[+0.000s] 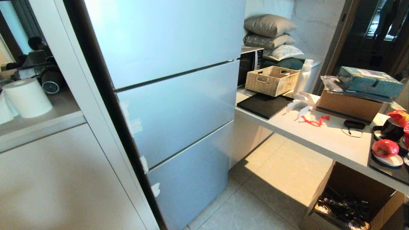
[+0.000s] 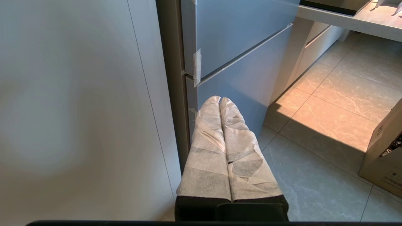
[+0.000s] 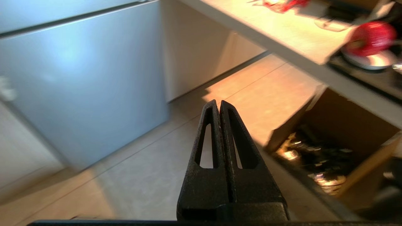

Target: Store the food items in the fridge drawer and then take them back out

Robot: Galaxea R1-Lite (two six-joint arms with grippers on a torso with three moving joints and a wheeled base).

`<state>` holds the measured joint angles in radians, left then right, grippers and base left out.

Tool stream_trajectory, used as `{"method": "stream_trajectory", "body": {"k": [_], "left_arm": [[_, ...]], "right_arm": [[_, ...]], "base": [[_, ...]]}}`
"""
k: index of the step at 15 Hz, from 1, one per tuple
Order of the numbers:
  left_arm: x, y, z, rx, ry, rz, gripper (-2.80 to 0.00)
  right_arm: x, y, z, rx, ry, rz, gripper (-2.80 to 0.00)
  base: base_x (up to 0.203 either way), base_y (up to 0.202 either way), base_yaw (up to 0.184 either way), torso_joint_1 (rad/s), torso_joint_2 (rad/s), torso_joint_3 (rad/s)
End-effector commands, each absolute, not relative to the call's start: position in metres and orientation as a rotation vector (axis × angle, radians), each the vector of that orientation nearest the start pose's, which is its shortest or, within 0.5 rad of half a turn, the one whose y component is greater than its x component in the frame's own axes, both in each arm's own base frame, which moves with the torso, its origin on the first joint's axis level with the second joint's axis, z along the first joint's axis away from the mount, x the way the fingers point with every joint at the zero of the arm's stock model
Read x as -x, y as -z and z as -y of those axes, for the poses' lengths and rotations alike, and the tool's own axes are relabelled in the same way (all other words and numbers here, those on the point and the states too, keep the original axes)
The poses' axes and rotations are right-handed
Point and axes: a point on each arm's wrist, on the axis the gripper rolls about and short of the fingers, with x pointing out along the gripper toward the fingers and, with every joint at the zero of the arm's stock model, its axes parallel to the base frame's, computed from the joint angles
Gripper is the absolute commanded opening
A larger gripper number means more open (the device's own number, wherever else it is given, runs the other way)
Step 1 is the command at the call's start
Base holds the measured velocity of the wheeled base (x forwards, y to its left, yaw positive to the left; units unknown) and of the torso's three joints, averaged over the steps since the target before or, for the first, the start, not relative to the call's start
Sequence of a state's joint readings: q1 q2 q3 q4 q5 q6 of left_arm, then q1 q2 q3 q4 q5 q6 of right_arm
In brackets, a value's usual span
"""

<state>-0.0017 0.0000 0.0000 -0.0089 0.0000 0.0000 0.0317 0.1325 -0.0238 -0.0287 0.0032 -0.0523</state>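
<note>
Although the task has two halves, the pictures give signs for only its end.
Fridge: the pale-blue fridge (image 1: 179,105) shows all its fronts shut; the drawer inside is hidden, so I cannot tell what it holds.
Fruit: one red fruit (image 1: 385,148) lies on a small white dish (image 1: 390,160), on a dark tray (image 1: 399,172) at the near end of the tabletop (image 1: 319,134), well apart from the fridge. A second red thing sits at the right edge of the head view, but too little of it shows to name it.
Progress: with the fridge closed and a fruit out on the tabletop, I judge the task either finished or not yet begun; the pictures alone do not decide which.
Right hand: the right hand (image 3: 219,103) has its black fingers pressed together, holds nothing, touches nothing, and hangs over the floor (image 3: 150,175) between fridge and tabletop.
Left hand: the left hand (image 2: 219,99), with cloth-wrapped fingers, is also closed and empty, near the lower corner of the fridge.
</note>
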Motion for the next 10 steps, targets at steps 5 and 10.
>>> {"method": "stream_trajectory", "body": {"k": [5, 10], "left_arm": [[0.0227, -0.0760, 0.0000, 0.000, 0.002, 0.008, -2.80], [0.0227, -0.0760, 0.0000, 0.000, 0.002, 0.008, -2.80]], "right_arm": [[0.0228, -0.0744, 0.0001, 0.072, 0.000, -0.011, -2.80], [0.0228, -0.0747, 0.0001, 0.008, 0.000, -0.008, -2.80]], "base": [[0.000, 0.000, 0.000, 0.000, 0.00, 0.000], [0.000, 0.000, 0.000, 0.000, 0.00, 0.000]]}}
